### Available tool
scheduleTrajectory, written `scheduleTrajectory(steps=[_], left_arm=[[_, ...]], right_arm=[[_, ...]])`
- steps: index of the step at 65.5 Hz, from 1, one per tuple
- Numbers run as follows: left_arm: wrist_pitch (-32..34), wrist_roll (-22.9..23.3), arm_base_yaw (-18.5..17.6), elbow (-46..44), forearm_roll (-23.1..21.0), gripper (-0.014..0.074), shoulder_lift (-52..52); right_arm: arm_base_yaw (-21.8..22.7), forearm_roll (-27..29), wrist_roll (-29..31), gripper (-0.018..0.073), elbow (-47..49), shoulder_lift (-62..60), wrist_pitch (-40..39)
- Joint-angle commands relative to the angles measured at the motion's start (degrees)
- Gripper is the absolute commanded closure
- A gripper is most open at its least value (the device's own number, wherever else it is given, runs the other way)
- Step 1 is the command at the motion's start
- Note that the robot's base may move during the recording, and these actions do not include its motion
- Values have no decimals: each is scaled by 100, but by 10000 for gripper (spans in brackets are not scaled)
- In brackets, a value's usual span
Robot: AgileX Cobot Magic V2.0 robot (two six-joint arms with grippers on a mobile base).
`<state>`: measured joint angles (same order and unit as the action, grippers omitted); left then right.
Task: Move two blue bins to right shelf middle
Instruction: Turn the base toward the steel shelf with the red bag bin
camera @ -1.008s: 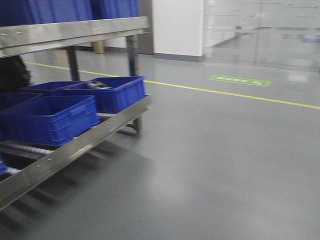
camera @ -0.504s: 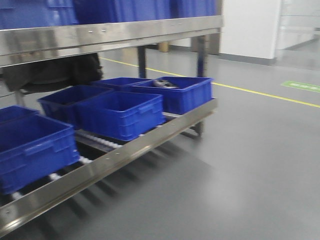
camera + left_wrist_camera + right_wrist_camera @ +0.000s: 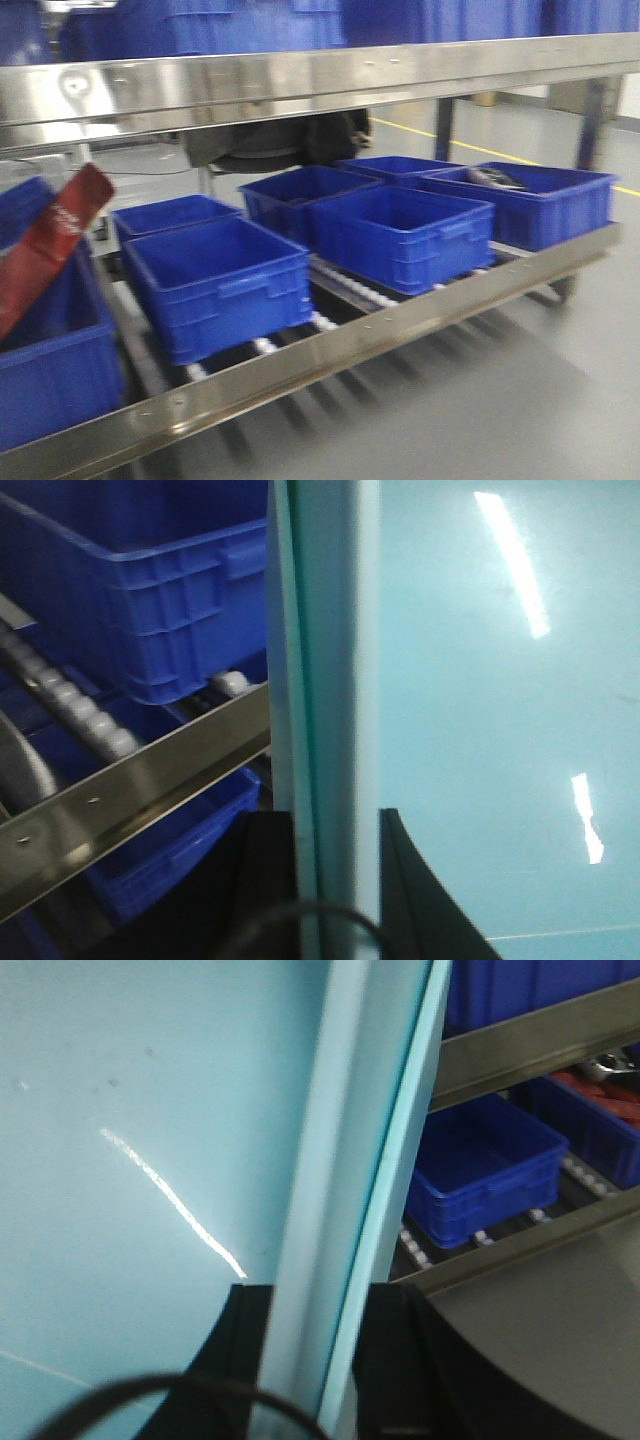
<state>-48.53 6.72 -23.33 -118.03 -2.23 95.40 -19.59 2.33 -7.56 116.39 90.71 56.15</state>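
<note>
Left gripper (image 3: 335,865) is pinched tight on one rim of the pale blue bin (image 3: 480,730), with the tub's inside spreading to its right. Right gripper (image 3: 305,1345) is clamped on the opposite rim, tub to its left. So the load hangs between both arms, equally near each, its axis crosswise to me. The steel rack (image 3: 560,255) is dead ahead, and its upper rail (image 3: 300,85), above the dark blue bins (image 3: 220,285), looks like my tier. The front view is blurred and misses the tub. One or two nested? Can't tell.
</note>
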Motion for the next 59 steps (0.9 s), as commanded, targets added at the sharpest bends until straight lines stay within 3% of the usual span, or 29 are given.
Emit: scheduleTrajectory(steps=[1,59], left_arm=[[609,-28,-41,-93,-226,707,-80],[609,-28,-41,-93,-226,707,-80]], right_arm=[[-44,273,140,712,82,-115,-430],[-44,273,140,712,82,-115,-430]])
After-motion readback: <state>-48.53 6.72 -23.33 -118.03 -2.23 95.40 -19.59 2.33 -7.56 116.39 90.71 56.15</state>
